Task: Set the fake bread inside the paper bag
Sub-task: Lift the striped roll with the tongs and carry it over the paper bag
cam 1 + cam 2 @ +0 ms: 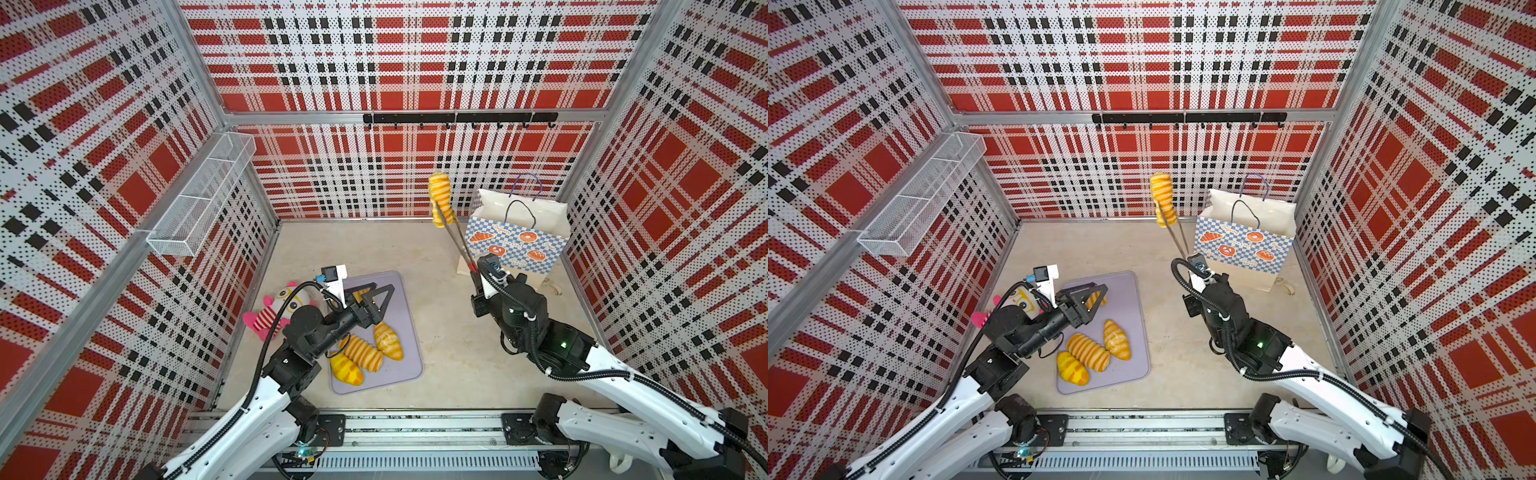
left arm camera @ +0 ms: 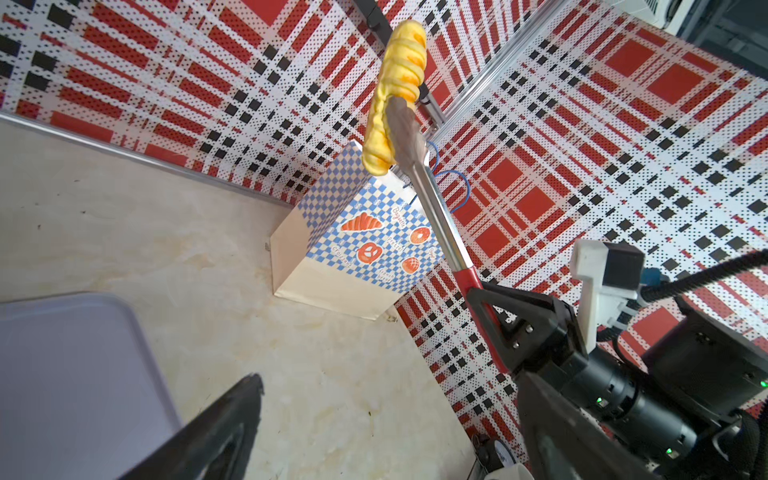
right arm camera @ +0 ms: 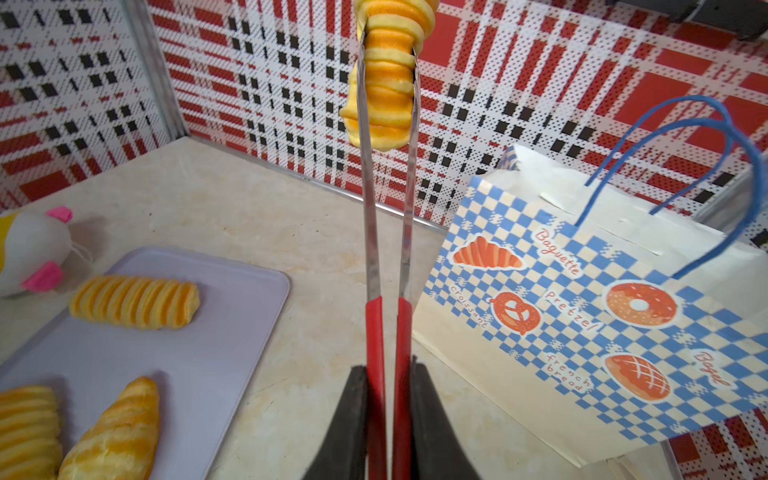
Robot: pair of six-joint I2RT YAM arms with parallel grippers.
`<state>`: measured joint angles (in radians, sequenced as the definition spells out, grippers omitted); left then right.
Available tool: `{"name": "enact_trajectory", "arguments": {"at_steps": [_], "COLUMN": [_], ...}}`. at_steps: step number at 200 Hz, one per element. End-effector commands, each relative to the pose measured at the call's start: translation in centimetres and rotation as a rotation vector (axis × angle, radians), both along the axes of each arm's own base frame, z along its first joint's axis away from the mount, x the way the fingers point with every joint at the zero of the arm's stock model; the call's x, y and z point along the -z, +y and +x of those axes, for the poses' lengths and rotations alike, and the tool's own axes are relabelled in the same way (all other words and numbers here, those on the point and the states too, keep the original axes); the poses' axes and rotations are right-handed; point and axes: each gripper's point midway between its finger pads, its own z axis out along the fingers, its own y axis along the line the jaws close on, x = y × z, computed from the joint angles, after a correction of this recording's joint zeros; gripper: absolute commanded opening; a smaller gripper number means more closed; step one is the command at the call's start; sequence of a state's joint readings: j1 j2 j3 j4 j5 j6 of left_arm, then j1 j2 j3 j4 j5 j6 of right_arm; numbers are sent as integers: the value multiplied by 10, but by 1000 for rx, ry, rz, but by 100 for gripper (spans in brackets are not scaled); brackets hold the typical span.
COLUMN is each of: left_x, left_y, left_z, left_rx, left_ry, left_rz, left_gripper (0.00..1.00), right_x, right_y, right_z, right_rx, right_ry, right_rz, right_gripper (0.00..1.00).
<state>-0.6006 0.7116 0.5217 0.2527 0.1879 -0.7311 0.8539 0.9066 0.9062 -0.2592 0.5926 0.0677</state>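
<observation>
- Where the right claw [image 3: 386, 374] clamps the red handles of the metal tongs [image 3: 370, 208], its two black fingers squeeze the handles almost together.
- From that grip the tongs slant up and away, and their steel tips pinch the ridged loaf [image 1: 440, 199] by its sides.
- This piece of fake bread hangs upright in the air, well off the surface [image 1: 449, 332]; both top views show it just beside the bag's left upper corner [image 1: 1163, 199], not inside.
- Next to the tongs stands the paper bag [image 1: 515, 249], upright in the far right corner with its mouth open and its blue-and-white checkered front facing the arms; the right wrist view shows its cord handles standing above the rim [image 3: 582, 311].
- On the other side, the left claw [image 1: 376, 293] hangs with its jaws wide apart, gripping nothing, over the far end of the lavender tray [image 1: 407, 316].
- Under it, between the spread fingers, a second ridged loaf [image 1: 1095, 300] lies flat on the tray.
- Toward the tray's near end three more breads lie close together: a long ribbed loaf [image 1: 363, 353], a croissant [image 1: 388, 340] touching it on the right, and a yellow roll [image 1: 347, 368] against its near left side.
- Just left of the tray a pink-and-white striped plush doll [image 1: 276, 309] lies on the surface, partly hidden by the left arm.
- Farther out, a wire mesh basket [image 1: 203, 195] hangs on the left wall and a black hook rail [image 1: 457, 118] runs along the back wall.
</observation>
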Motion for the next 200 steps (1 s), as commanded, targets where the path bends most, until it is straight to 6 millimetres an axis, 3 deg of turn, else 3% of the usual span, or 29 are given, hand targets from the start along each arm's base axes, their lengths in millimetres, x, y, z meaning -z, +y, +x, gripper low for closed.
{"name": "enact_trajectory", "arguments": {"at_steps": [1, 67, 114, 160, 200], "left_x": [-25, -32, -27, -17, -10], "left_y": [-4, -30, -44, -58, -57], "left_z": [3, 6, 9, 7, 2], "left_rx": [-16, 18, 42, 98, 102], "left_ry": [-105, -160, -183, -224, -248], "left_rz": [-31, -7, 41, 89, 104], "left_gripper": [98, 98, 98, 98, 98], "right_x": [-37, -70, -88, -82, -68], "right_y": [-20, -59, -89, -123, -150], "right_z": [3, 19, 20, 19, 24], "right_rx": [73, 230, 316, 417, 519], "right_ry": [-58, -106, -140, -203, -215], "right_rz": [122, 155, 182, 183, 197], "right_gripper": [13, 14, 13, 12, 12]}}
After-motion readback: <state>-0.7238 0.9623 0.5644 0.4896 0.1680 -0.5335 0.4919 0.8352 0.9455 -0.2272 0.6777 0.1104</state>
